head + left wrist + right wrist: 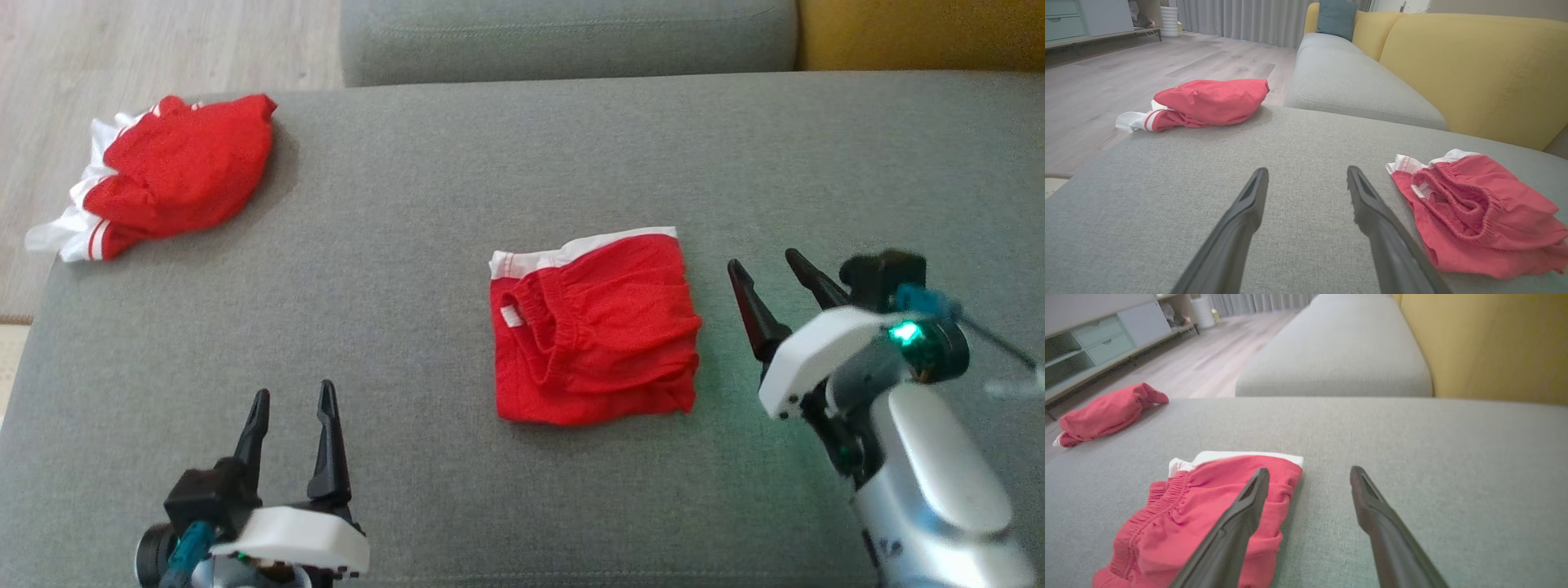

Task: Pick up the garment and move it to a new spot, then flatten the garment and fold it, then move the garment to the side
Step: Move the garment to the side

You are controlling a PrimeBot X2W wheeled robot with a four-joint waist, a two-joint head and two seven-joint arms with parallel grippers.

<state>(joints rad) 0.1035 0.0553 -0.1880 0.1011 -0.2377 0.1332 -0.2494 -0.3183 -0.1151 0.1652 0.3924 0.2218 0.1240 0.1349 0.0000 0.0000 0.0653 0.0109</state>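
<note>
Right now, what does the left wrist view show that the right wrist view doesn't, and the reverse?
Left wrist view's own: the open left gripper over the bare grey seat, and a teal cushion on the far sofa. Right wrist view's own: the open right gripper, one finger crossing in front of the folded red shorts. Shared: the folded red shorts, the crumpled red garment at the seat's far corner, the yellow backrest, the wood floor.

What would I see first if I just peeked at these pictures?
The bright red shorts, folded in the middle of the grey cushion, jump out first. Next comes a crumpled red-and-white garment at the cushion's far left corner. Two open grippers sit either side of the shorts: the left gripper nearer the robot, the right gripper just beside them.
</note>
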